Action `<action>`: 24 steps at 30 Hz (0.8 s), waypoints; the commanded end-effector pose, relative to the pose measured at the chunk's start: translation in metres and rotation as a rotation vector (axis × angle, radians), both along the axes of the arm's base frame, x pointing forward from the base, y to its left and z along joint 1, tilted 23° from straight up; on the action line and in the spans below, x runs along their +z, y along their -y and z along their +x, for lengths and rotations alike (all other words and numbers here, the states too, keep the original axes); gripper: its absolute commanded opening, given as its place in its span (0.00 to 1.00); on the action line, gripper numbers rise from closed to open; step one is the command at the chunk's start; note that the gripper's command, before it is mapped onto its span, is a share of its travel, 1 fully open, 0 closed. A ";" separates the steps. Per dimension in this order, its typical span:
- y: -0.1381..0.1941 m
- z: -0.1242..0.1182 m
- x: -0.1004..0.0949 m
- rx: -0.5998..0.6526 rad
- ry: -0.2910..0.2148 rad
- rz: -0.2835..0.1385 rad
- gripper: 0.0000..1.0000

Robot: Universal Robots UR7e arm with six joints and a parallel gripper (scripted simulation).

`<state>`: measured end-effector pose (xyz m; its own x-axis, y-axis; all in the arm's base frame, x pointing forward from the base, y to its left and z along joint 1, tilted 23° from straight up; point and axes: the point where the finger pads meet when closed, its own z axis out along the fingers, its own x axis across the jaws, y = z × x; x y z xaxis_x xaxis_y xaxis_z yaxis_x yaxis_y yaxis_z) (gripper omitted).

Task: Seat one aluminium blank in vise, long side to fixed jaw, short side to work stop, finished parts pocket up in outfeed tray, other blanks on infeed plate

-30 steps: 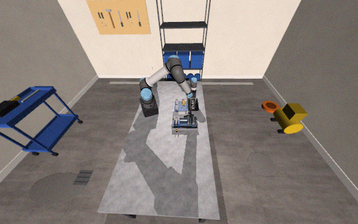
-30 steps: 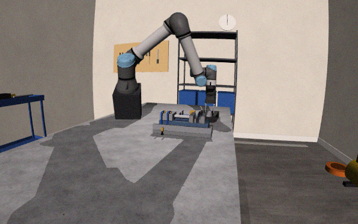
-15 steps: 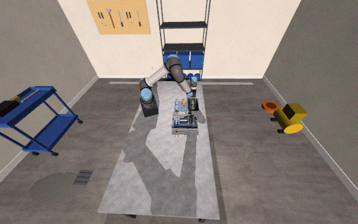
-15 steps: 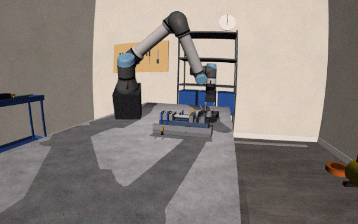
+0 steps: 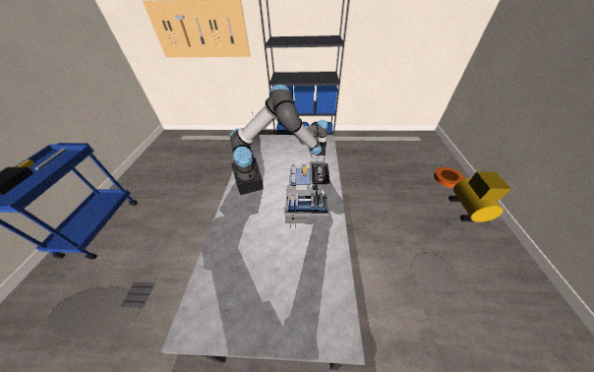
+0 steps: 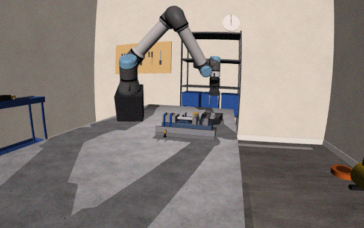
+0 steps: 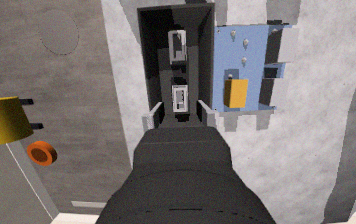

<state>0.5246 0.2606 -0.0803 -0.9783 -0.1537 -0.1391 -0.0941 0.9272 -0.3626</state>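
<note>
My gripper [image 7: 180, 107] is open and empty and hangs above the black outfeed tray [image 7: 175, 60]. Two pale finished parts lie in the tray: one [image 7: 179, 98] straight below the gap between my fingers, the other [image 7: 177, 46] farther along. The blue infeed plate [image 7: 243, 67] lies beside the tray with small pins and a brass blank [image 7: 235, 93] on it. Grey blocks [image 7: 284, 44] show at the plate's far edge. In the top view the gripper [image 5: 320, 156] is over the tray [image 5: 320, 173], beyond the vise [image 5: 306, 202]. The vise's opening [image 6: 184, 118] shows too small to tell whether a workpiece sits in it.
A black shelf rack [image 6: 211, 69] with blue bins stands close behind the table end. The robot base [image 5: 247, 179] is left of the plate. An orange ring [image 5: 447, 176] and a yellow machine [image 5: 482, 196] are on the floor at the right, and a blue cart [image 5: 54, 197] at the left.
</note>
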 end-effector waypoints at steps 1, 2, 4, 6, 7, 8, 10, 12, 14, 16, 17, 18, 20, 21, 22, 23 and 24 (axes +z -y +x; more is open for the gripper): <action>-0.010 -0.005 0.026 0.000 0.002 0.001 1.00; -0.011 -0.006 0.031 0.000 0.002 0.001 1.00; -0.015 -0.007 0.040 0.000 0.002 0.001 1.00; -0.018 -0.009 0.048 0.000 0.002 0.001 1.00; -0.019 -0.010 0.051 0.000 0.002 0.001 1.00; -0.020 -0.010 0.054 0.000 0.002 0.001 1.00; -0.022 -0.011 0.059 0.000 0.002 0.001 1.00; -0.022 -0.011 0.059 0.000 0.002 0.001 1.00; -0.023 -0.012 0.063 0.000 0.002 0.001 1.00; -0.024 -0.012 0.065 0.000 0.002 0.001 1.00; -0.024 -0.012 0.065 0.000 0.002 0.001 1.00; -0.024 -0.013 0.065 0.000 0.002 0.001 1.00; -0.024 -0.013 0.065 0.000 0.002 0.001 1.00; -0.024 -0.013 0.065 0.000 0.002 0.001 0.00; -0.024 -0.013 0.065 0.000 0.002 0.001 0.00; -0.024 -0.013 0.065 0.000 0.002 0.001 0.00; -0.024 -0.013 0.065 0.000 0.002 0.001 0.00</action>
